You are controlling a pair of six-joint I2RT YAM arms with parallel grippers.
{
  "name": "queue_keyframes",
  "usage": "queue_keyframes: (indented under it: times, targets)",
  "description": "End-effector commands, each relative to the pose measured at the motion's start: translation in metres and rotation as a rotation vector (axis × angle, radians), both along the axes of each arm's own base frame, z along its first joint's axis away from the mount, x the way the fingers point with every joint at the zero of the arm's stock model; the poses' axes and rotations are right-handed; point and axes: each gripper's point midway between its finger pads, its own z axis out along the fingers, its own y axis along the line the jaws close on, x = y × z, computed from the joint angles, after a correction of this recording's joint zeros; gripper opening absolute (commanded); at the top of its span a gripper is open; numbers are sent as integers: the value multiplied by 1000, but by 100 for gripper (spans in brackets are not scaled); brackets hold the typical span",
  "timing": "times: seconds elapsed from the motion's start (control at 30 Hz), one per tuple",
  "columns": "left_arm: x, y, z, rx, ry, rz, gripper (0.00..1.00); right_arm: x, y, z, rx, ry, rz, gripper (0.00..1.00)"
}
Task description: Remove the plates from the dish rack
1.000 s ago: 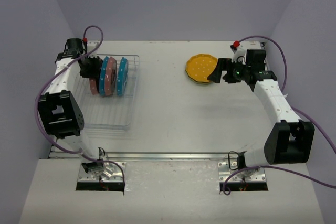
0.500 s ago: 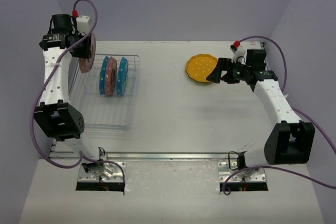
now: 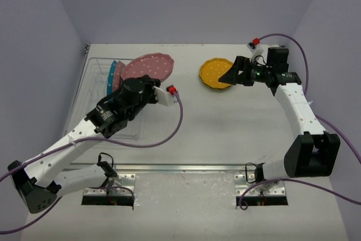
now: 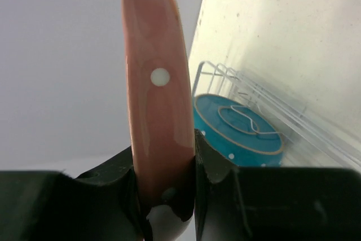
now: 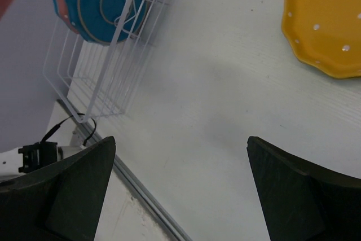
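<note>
Left hand (image 4: 166,196): clamped on the rim of pink plate (image 4: 158,111), lifted. Beyond it, dish rack (image 4: 265,103) with blue plate (image 4: 237,134) upright inside. Right hand (image 5: 181,139): jaws wide apart, empty; yellow plate (image 5: 330,26) flat on bench (image 5: 225,83) ahead.

The top camera looked steeply down from above and behind the arm bases, far enough to take in the whole table (image 3: 192,117), with the dish rack (image 3: 90,77) at left and the orange plate (image 3: 214,74) at right. The left wrist camera sat very close behind the left gripper (image 4: 166,167), facing along a pink plate (image 4: 158,94) edge-on toward a blue plate (image 4: 237,134) in the rack. The right wrist camera looked down past the right gripper (image 5: 180,190) from higher up. All three views shared the rack and blue plate.
</note>
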Motion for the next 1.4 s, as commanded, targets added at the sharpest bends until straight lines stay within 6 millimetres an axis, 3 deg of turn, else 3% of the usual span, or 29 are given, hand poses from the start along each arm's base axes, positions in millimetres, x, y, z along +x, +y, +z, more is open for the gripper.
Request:
queue_keyframes:
  times: [0.0, 0.1, 0.27, 0.4, 0.5, 0.7, 1.0, 1.07, 1.2, 1.37]
  targets:
    - [-22, -6, 87, 196, -445, -49, 0, -5, 16, 32, 115, -17, 89, 99]
    - [-53, -46, 68, 324, -523, -234, 0, -7, 23, 34, 174, 15, 122, 99]
    - [-89, -81, 33, 411, -624, -416, 0, -12, 33, 25, 259, 117, 197, 99]
    - [-103, -100, 15, 430, -638, -489, 0, -15, 35, 17, 278, 148, 229, 99]
    - [-106, -110, 9, 423, -627, -512, 0, -26, 51, 16, 272, 128, 295, 99]
    - [-107, -123, 2, 422, -608, -541, 0, -49, 74, 14, 254, 77, 427, 98]
    - [-106, -127, 2, 399, -590, -525, 0, -78, 91, 6, 262, 20, 574, 84]
    - [-105, -129, 5, 379, -582, -519, 0, -86, 95, -4, 232, -9, 607, 83]
    - [-104, -132, 5, 365, -572, -516, 0, -94, 101, -12, 220, -4, 633, 69]
    - [-104, -132, 7, 354, -577, -512, 0, -99, 106, -7, 264, 22, 657, 59]
